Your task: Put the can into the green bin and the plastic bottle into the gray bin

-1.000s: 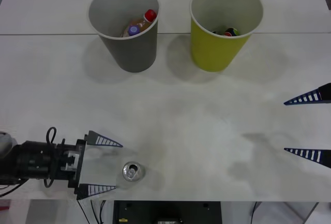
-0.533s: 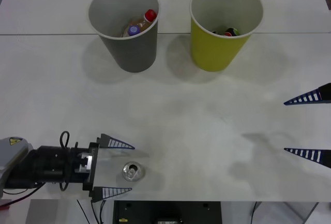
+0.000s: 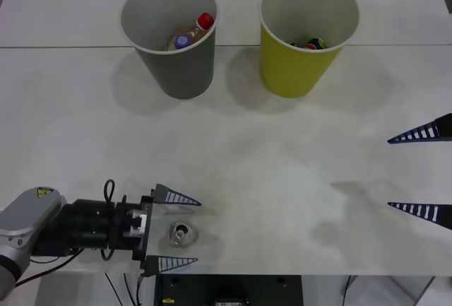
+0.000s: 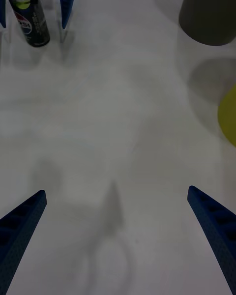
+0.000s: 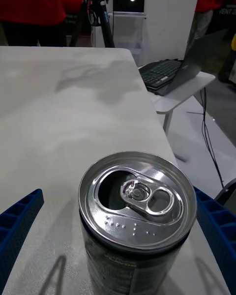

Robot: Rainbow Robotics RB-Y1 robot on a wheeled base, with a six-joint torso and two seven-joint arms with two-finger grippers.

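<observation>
**Left hand straddling can at near edge**

The can [image 3: 182,233] stood upright on the white surface [image 3: 282,172] at 7 o'clock, between the spread fingers of the left hand [image 3: 176,229], untouched. The right hand [image 3: 424,172] waited at 3 o'clock, fingers apart. The gray bin [image 3: 171,34] and green bin [image 3: 305,34] stood at 12 o'clock.

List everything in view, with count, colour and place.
can: one, silver top, dark body, upright near the table's front edge.
gray bin: one, far left, bottles inside.
green bin: one, yellow-green, far right, dark cans inside.
table: one, white.
left gripper: blue fingers open, one on each side of the can.
right gripper: blue fingers open, at the table's right edge.
</observation>
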